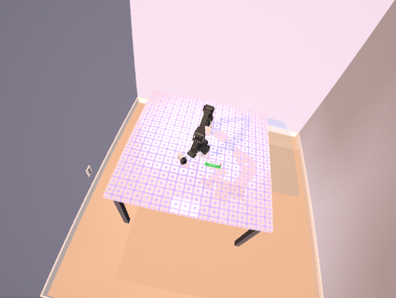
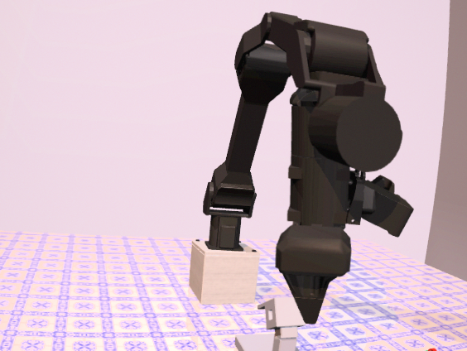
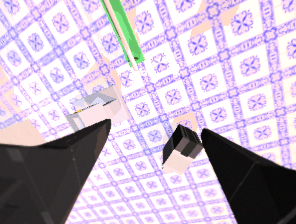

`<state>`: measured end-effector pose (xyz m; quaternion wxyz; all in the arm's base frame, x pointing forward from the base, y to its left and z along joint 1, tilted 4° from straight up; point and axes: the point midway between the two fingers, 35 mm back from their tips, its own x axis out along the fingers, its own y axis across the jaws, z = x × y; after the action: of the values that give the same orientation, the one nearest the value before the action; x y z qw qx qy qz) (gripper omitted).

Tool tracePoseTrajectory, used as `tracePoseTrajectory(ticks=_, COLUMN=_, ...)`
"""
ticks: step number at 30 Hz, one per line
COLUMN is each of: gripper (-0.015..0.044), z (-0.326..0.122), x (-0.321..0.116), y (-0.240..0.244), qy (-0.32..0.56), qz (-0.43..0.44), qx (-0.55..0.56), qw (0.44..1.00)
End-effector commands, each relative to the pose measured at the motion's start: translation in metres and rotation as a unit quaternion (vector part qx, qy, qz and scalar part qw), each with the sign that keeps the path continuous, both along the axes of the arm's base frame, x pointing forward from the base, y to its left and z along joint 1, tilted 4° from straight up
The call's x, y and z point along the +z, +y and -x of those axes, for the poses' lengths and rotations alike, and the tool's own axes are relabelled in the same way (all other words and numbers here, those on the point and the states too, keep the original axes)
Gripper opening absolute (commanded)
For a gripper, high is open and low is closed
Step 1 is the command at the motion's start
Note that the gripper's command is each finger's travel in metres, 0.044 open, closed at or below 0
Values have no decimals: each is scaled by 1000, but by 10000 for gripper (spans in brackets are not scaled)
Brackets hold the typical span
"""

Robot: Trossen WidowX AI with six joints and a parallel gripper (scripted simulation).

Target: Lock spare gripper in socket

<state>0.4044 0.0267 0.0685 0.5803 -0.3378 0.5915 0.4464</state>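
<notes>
Claw point(image 2: 311, 319) point(image 3: 156, 127) spread wide and grasping nothing, the arm point(image 2: 248, 137) point(image 1: 207, 117) points down above the patterned table point(image 1: 147, 183) point(image 2: 103, 290) point(image 3: 250, 65). The pin point(image 3: 120, 37) lies along the green holder point(image 3: 131, 37) point(image 1: 213, 165), out of the grey mount point(image 2: 283, 316) point(image 3: 97, 107). The spare gripper point(image 1: 183, 160) point(image 3: 156, 127) rests on the table, apart from the mount.
</notes>
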Motion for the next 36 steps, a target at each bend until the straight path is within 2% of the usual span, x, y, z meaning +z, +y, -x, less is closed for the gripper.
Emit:
tracePoseTrajectory(ticks=1, gripper=440, z=-12, x=-1, y=-72, qy=-19, qz=42, qx=-105, qw=993)
tracePoseTrajectory(ticks=3, gripper=440, z=-11, x=-3, y=-107, qy=-25, qz=62, qx=-156, qw=985)
tracePoseTrajectory(ticks=5, gripper=440, z=-10, x=-4, y=-116, qy=-26, qz=67, qx=-168, qw=983)
tracePoseTrajectory(ticks=11, gripper=440, z=-11, x=-11, y=-116, qy=-26, qz=67, qx=-168, qw=983)
tracePoseTrajectory(ticks=20, gripper=440, z=-13, x=-71, y=-113, qy=-25, qz=68, qx=-167, qw=983)
tracePoseTrajectory(ticks=36, gripper=440, z=-13, x=-93, y=-113, qy=-25, qz=68, qx=-167, qw=983)
